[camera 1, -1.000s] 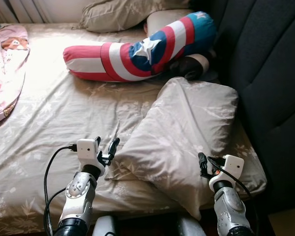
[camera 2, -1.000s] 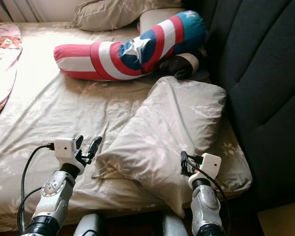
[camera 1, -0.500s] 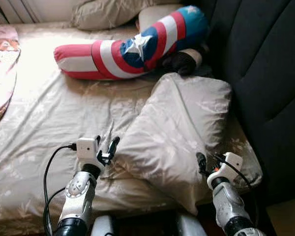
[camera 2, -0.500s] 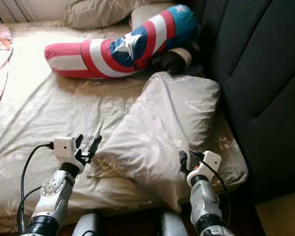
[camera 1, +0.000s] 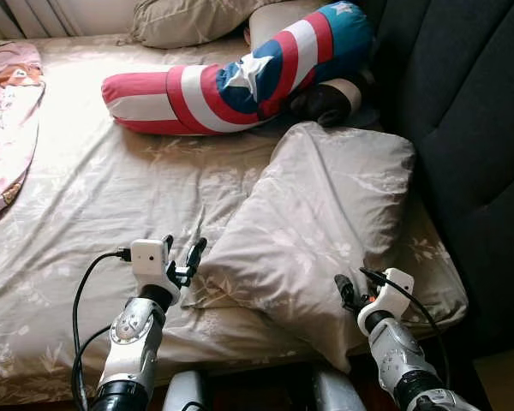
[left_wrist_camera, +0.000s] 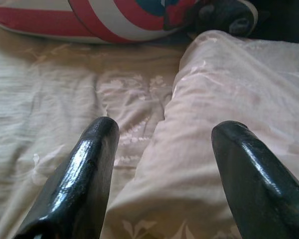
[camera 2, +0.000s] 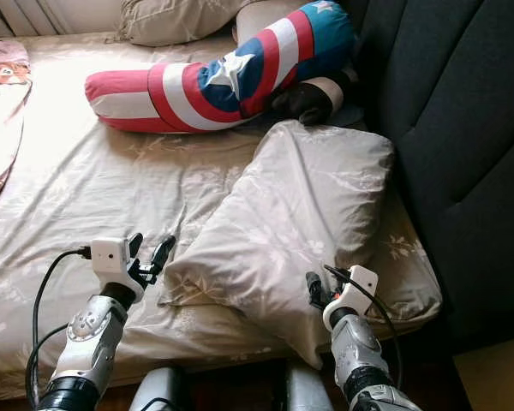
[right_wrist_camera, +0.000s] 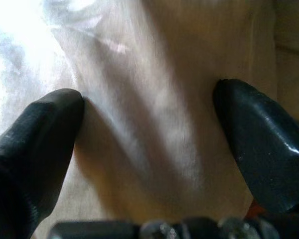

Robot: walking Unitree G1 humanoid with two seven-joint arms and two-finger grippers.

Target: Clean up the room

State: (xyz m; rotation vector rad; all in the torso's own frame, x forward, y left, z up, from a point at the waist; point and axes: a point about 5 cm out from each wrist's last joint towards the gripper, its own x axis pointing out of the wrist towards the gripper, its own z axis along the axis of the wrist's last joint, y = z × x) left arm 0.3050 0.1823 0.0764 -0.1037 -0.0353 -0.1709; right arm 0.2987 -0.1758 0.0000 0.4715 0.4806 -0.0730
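Bed beige floral sheet, pillow beside dark headboard

head views look down over the bed; wrist views sit close, sharing the pillow.

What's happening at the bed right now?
The robot stands at the edge of the bed, both arms reaching for the beige pillow lying askew near the headboard. The left gripper is open at the pillow's near corner; the right gripper is open with pillow fabric between its fingers, not yet clamped.
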